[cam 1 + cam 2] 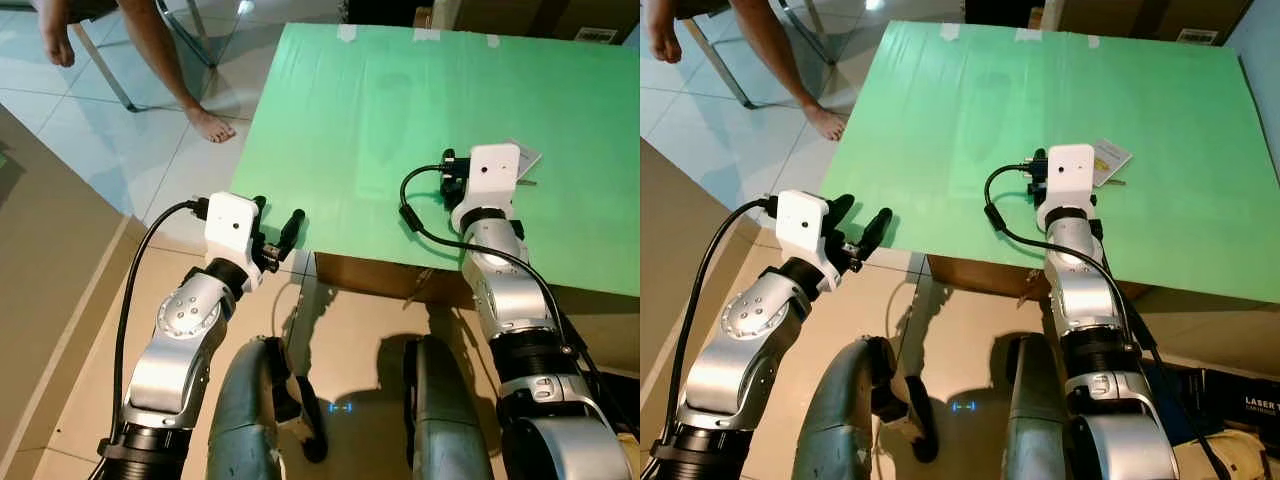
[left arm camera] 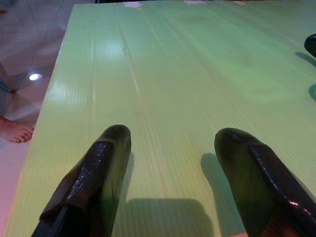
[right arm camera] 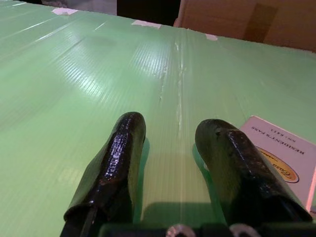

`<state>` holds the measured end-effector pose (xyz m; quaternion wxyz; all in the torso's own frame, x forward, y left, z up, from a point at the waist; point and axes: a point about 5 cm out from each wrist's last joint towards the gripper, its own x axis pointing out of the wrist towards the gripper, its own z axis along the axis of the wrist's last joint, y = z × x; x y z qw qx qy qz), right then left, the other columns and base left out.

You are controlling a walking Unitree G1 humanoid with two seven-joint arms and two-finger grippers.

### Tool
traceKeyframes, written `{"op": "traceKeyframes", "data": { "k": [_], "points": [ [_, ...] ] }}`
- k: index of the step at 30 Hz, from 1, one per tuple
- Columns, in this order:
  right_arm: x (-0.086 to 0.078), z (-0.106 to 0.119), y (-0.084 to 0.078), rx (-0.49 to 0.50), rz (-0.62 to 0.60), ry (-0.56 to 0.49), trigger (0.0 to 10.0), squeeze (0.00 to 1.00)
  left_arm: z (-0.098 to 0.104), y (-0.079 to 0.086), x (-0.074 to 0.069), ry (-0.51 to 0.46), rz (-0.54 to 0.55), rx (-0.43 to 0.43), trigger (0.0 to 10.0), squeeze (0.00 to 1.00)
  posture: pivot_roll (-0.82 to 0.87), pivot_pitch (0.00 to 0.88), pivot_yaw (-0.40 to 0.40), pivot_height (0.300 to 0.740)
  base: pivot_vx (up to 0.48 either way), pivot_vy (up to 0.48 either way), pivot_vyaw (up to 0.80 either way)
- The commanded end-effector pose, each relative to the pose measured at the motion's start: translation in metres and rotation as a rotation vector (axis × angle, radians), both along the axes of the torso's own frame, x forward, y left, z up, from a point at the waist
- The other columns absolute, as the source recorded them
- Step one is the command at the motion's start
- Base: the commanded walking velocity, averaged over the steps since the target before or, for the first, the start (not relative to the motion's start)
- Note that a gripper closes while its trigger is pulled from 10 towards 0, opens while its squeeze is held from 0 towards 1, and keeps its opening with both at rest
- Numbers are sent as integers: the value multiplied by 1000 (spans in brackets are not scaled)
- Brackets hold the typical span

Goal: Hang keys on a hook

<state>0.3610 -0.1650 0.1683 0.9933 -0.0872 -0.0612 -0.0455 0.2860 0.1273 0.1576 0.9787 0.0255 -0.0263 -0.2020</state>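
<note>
Keys (image 1: pixel 1118 182) peek out from under a white card (image 1: pixel 1110 160) on the green table (image 1: pixel 970 110), lying just beside the right gripper's white wrist block, at about two o'clock from it in the head views; only a small dark bit of metal shows past the card's near edge, too small to read further. The right gripper (image 3: pixel 170 143) rests low over the table with its two black fingers parted by a modest gap and nothing between them, and the card (image 3: pixel 284 158) lies at about three o'clock from its fingertips. The left gripper (image 1: pixel 278 225) hovers at the table's near left corner, fingers spread wide and empty. Beyond both grippers the green surface runs bare to the far edge, where bits of white tape (image 1: pixel 950 31) sit. Off the table's left edge is tiled floor with a person's bare foot (image 1: pixel 212 125) at about eleven o'clock. The right wrist view shows print and a round yellow emblem on the card; the head views show them too small to read. The left wrist view catches the foot (image 2: pixel 15 131) past the table's side edge.
</note>
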Motion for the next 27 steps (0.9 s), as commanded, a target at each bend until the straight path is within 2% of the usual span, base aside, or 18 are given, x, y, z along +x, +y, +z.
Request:
{"op": "traceKeyframes", "data": {
  "k": [1,27],
  "points": [
    [-3,-4,-2,-27,-8,9,10000,0,0,1,-3,2,2,0,10000,0,-120,304,58,610,0,0,0],
    [-18,-6,-12,-79,-82,-1,10000,0,-1,-4,-1,5,-14,-5,10000,0,-144,294,61,610,0,0,0]
  ]
}}
